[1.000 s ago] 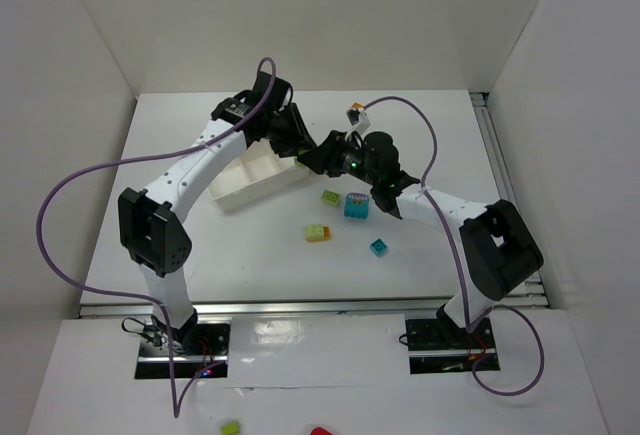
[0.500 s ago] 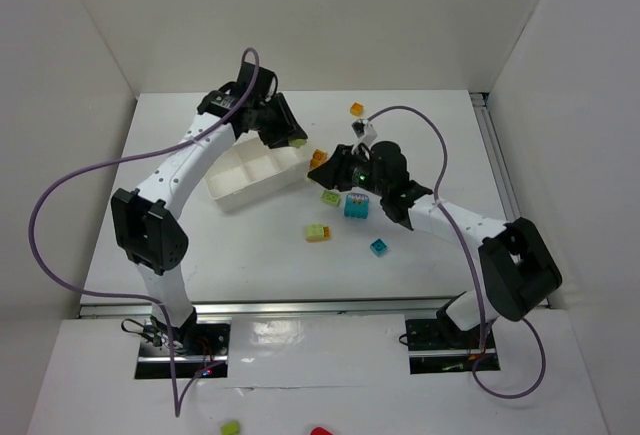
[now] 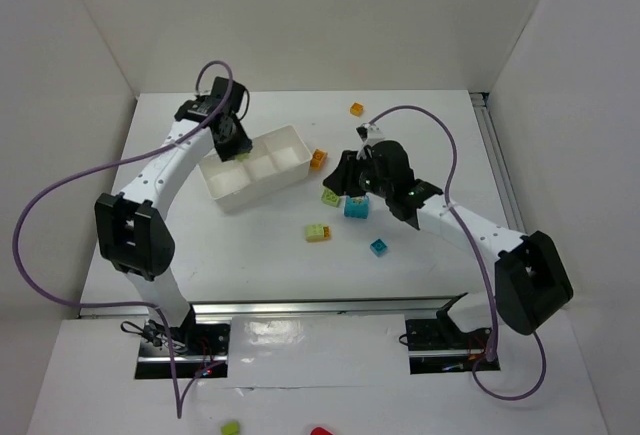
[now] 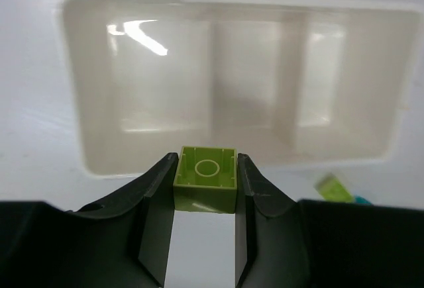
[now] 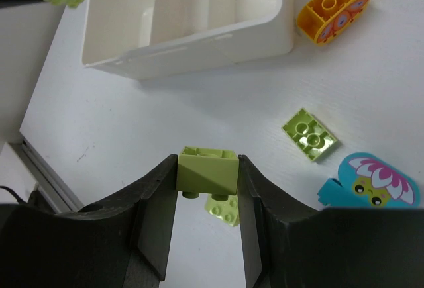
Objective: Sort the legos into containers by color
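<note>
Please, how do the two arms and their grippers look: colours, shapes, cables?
The left arm and right arm have white tubular links and bulky black joints. A purple cable loops loosely along each arm. The left gripper and right gripper each have two matte black fingers, broad at the base and curving toward the tips. No markings show.

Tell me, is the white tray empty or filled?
Empty. All three compartments of the white tray are bare in the left wrist view; the lime brick in the left tool is not dropped yet.
</note>
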Robot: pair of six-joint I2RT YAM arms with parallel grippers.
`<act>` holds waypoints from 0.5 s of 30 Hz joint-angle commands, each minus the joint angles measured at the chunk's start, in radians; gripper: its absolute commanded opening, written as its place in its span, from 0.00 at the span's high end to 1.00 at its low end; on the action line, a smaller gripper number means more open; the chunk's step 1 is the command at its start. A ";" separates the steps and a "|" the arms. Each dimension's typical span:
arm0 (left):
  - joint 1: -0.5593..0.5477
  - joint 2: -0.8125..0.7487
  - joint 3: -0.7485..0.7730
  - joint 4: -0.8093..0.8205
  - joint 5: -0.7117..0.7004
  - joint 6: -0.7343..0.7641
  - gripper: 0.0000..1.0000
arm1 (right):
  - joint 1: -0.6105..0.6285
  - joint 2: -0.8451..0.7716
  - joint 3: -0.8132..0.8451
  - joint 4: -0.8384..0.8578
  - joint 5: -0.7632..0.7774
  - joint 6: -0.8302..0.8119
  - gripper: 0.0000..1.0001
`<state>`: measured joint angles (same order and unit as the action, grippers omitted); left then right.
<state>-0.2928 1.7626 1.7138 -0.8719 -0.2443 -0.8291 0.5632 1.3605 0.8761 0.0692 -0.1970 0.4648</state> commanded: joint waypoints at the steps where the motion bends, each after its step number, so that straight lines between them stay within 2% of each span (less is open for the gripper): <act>1: 0.053 -0.061 -0.084 -0.046 -0.164 0.030 1.00 | 0.015 0.063 0.092 -0.022 0.021 -0.035 0.66; 10: 0.081 0.084 -0.065 -0.036 -0.175 0.030 0.99 | 0.046 0.232 0.311 -0.034 -0.004 -0.045 0.64; 11: 0.081 0.103 -0.021 -0.059 -0.162 0.030 0.72 | 0.056 0.258 0.329 -0.043 -0.004 -0.045 0.64; 12: 0.090 0.118 -0.002 -0.076 -0.162 0.030 0.54 | 0.056 0.270 0.366 -0.055 -0.004 -0.054 0.64; 13: 0.090 0.127 0.010 -0.076 -0.162 0.030 0.42 | 0.070 0.284 0.385 -0.055 -0.004 -0.054 0.64; 15: 0.090 0.114 0.029 -0.090 -0.162 0.039 0.31 | 0.084 0.327 0.420 -0.065 -0.004 -0.063 0.64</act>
<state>-0.2115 1.8923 1.6798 -0.9279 -0.3897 -0.8070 0.6216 1.6505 1.2140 0.0254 -0.1978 0.4282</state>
